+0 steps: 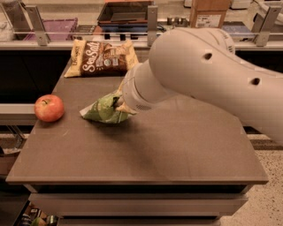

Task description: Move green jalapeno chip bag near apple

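Observation:
The green jalapeno chip bag (103, 110) hangs tilted just above the brown table (146, 150), left of centre. My gripper (121, 105) is shut on the bag's right end; the big white arm hides most of it. The red apple (49, 107) sits near the table's left edge, roughly a third of a bag's length left of the bag's tip.
A larger tan-and-brown "Sea Salt" chip bag (101, 58) lies at the table's back left. Behind the table runs a counter with metal rails, a dark tray (126, 12) and a cardboard box (209, 11). My arm (208, 75) spans the right side.

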